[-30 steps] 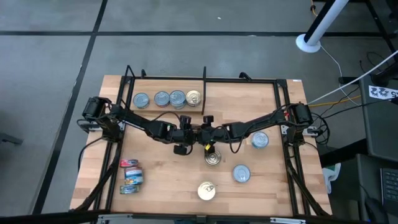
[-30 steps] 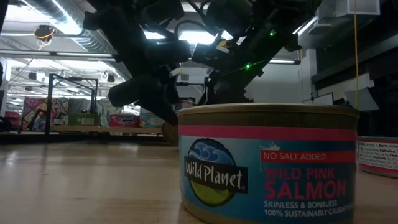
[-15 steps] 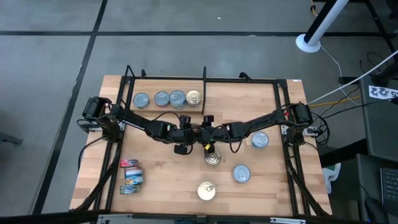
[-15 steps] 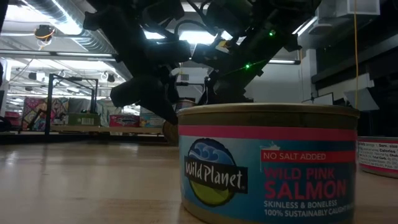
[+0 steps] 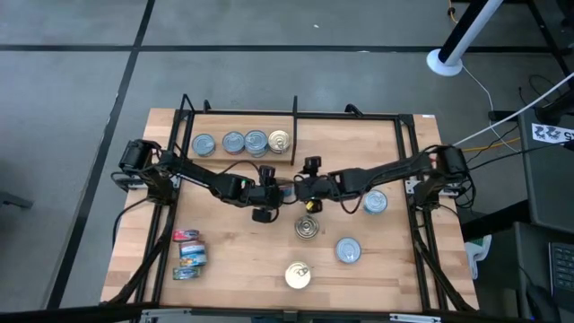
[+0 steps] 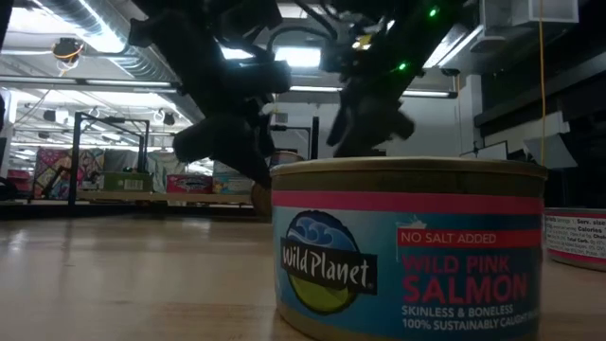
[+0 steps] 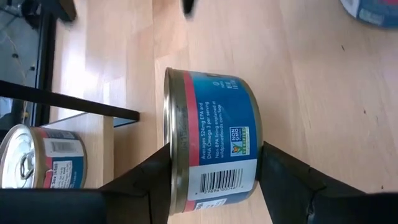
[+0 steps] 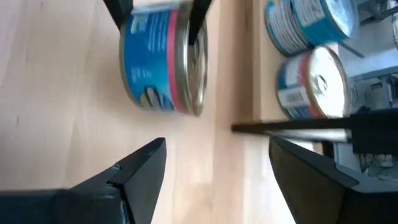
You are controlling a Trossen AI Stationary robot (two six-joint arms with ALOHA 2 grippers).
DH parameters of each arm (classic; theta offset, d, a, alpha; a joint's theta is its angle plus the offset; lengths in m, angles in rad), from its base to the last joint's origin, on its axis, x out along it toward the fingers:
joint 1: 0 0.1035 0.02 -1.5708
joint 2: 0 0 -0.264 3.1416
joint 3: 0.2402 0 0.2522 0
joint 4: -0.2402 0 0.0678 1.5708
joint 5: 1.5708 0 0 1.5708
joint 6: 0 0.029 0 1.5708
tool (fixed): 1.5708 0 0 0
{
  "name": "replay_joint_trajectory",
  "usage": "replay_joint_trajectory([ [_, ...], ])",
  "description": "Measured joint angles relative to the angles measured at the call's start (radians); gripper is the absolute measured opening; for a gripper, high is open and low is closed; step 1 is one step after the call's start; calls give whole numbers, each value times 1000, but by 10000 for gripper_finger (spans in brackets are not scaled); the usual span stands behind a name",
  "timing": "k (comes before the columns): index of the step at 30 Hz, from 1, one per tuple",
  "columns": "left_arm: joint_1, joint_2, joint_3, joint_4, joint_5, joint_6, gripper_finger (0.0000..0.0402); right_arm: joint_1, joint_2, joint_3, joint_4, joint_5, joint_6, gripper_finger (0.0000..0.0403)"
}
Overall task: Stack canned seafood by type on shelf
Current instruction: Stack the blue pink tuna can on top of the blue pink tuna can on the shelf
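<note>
A blue tin with a red band (image 7: 211, 143) lies on its side between the fingers of my left gripper (image 5: 272, 192) over the middle of the table. My right gripper (image 8: 214, 163) is open just right of that tin (image 8: 163, 62) and touches nothing. Several tins (image 5: 242, 142) stand in a row at the far left, beside the black divider bar (image 5: 294, 117). In the low view both grippers show as dark shapes, my left gripper (image 6: 227, 142) and my right gripper (image 6: 369, 118), behind a large salmon tin (image 6: 407, 246). My left gripper pinches the tin by its two flat ends, one finger (image 7: 152, 180) on the lid rim (image 7: 171, 155) and the other (image 7: 283, 177) on the bottom. The fingers slant down from the table's left. The tin is turned on its side and appears clear of the table.
Loose tins lie on the near half: a gold-topped one (image 5: 307, 228), a blue-topped one (image 5: 348, 249), another gold one (image 5: 298, 274) and a blue one (image 5: 374, 203) at the right. Red-and-blue tins (image 5: 187, 255) sit near left. A black frame (image 5: 185, 117) edges the board.
My right gripper has risen and drawn back from the tin toward the table's right and far side, tipping as it went; it now stands clear of the tin. The tin stays in my left gripper.
</note>
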Motion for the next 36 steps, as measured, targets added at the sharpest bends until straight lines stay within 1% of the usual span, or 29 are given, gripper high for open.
replay_joint_trajectory([
  [5, 0, -1, 19, 19, -27, -23, 193, 0, -85, 0, -124, 1, 7, 282],
  [11, -5, -10, 81, 1, -71, 33, 194, -21, -175, 0, -242, -1, 59, 282],
  [15, -7, -10, 140, -95, -124, 88, 195, -48, -220, 0, -320, -6, 90, 282],
  [18, -6, -10, 178, -178, -185, 96, 195, -68, -249, -6, -351, -10, 113, 282],
  [24, -6, -10, 237, -342, -278, 106, 195, -87, -338, -127, -280, -10, 129, 282],
  [27, -4, -10, 247, -386, -330, 120, 195, -99, -382, -205, -215, -11, 143, 282],
  [30, 4, -10, 247, -392, -374, 147, 195, -105, -413, -276, -150, -10, 159, 282],
  [34, 30, -10, 248, -393, -392, 176, 195, -116, -429, -342, -73, -10, 166, 282],
  [36, 46, -10, 247, -392, -419, 182, 195, -125, -428, -368, -36, -11, 167, 282],
])
